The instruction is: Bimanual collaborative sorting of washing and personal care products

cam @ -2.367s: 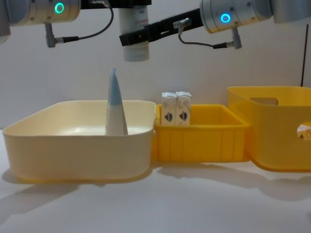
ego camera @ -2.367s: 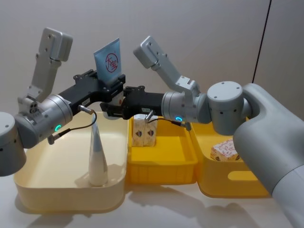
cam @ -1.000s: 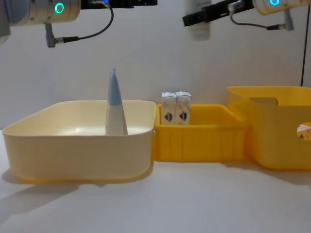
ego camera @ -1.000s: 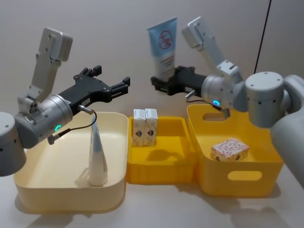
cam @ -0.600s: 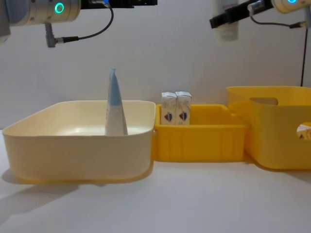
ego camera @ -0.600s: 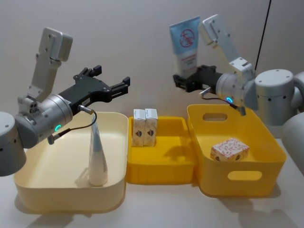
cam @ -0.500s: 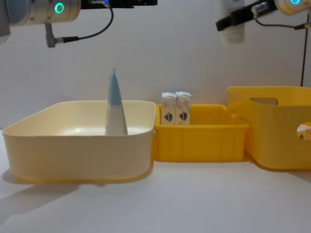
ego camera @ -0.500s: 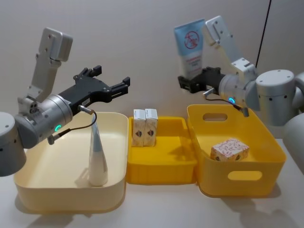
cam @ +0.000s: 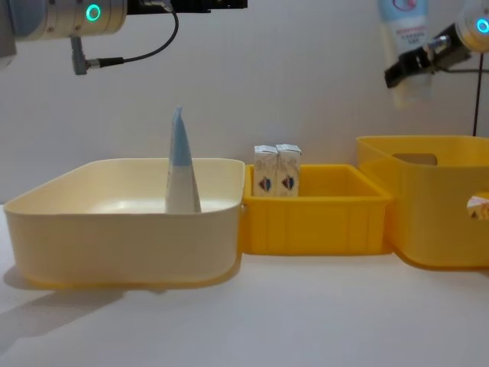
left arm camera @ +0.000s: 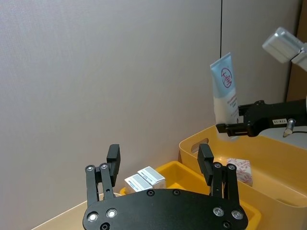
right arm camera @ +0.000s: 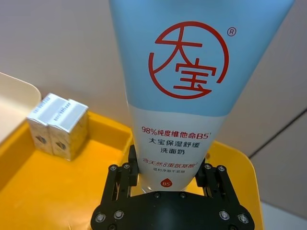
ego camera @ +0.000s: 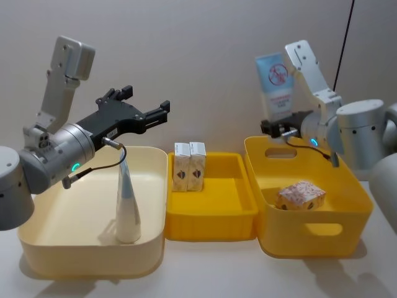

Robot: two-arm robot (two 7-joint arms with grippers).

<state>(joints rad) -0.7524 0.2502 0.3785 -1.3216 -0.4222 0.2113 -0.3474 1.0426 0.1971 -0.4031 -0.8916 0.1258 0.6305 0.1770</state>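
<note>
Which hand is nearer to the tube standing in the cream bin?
Left. The left hand hangs open above the cream bin, just up and behind the standing tube. The right hand is far off over the deep yellow bin, gripping another tube.

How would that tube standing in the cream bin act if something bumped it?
The tube stands tall on its narrow cap end in the cream bin, so it would probably tip easily. It tapers to a thin crimp, so it likely squashes under a grip. It looks light.
</note>
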